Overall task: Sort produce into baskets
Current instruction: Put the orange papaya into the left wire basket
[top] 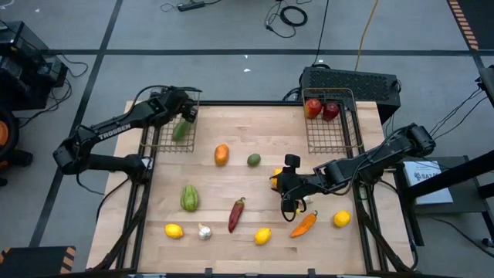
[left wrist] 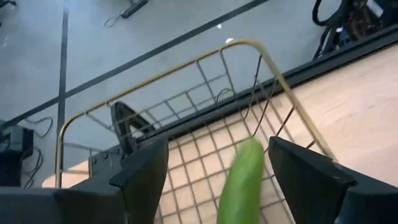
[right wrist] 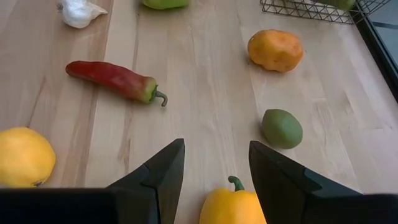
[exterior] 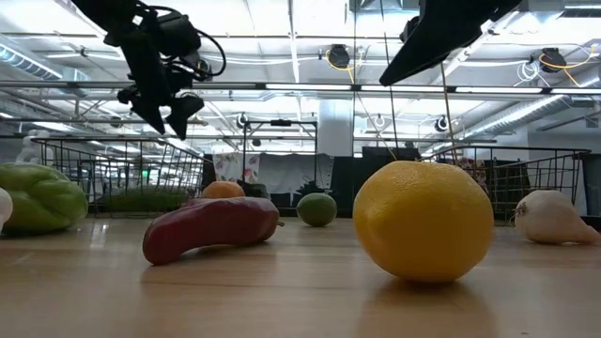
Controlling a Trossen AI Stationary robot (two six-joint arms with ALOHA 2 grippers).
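The left gripper (top: 185, 108) hovers over the left basket (top: 158, 144) at the table's eleven o'clock, fingers wide, a cucumber (top: 181, 130) below them inside it. The right gripper (top: 282, 184), fingers spread, sits over a yellow pepper (right wrist: 232, 206) around three o'clock. Two red apples (top: 321, 109) lie in the right basket (top: 332, 140) at one o'clock

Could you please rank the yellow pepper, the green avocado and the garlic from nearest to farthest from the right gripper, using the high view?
From the right gripper:
1. Yellow pepper, right beside it.
2. Green avocado, toward the baskets.
3. Garlic, far across, near the front edge.
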